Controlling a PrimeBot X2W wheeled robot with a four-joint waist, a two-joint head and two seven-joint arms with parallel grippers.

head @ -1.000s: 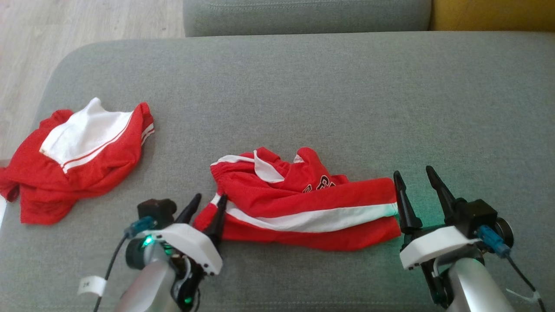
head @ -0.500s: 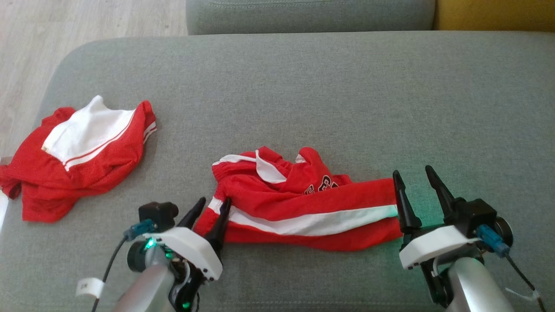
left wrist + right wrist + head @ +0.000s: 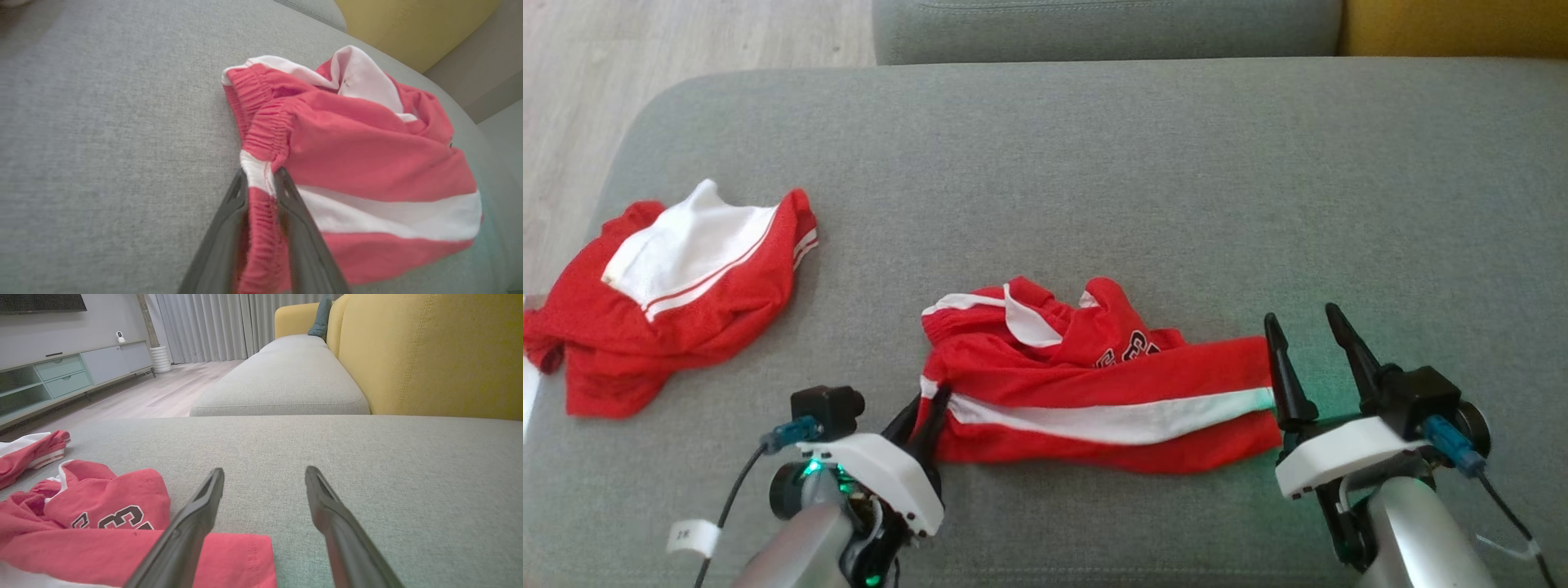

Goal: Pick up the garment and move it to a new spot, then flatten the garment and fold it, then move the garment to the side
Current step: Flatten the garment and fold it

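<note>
- Pinching the red garment [image 3: 367, 163] with the left gripper [image 3: 261, 173] — clamped on the elastic waistband right where the white stripe crosses it, one dark finger on each side of the cloth.
- Sitting low at the garment's left end in the head view, fingers drawn close together around the gathered fabric.
- Spreading wide on the other side with the right gripper [image 3: 1300, 314] — parked at the garment's right end, inner finger touching or just beside the red hem, hard to tell which.
- Looking along those spread fingers from the right wrist: one crossing in front of the hem's corner, the other over bare grey cushion.
- Lying rumpled across the near middle of the grey sofa seat [image 3: 1094, 180], stretched sideways between the two grippers, white stripe running its length, dark-outlined print peeking from a fold on top.
- Resting well apart to the left, near the seat's rounded corner: a second red-and-white garment [image 3: 678, 302], heaped loosely.
- Framing it all: pale wood floor [image 3: 686, 33] beyond the seat, a yellow backrest [image 3: 429, 355] to the right, a low cabinet [image 3: 61, 371] and curtains [image 3: 212, 326] at the far wall.
</note>
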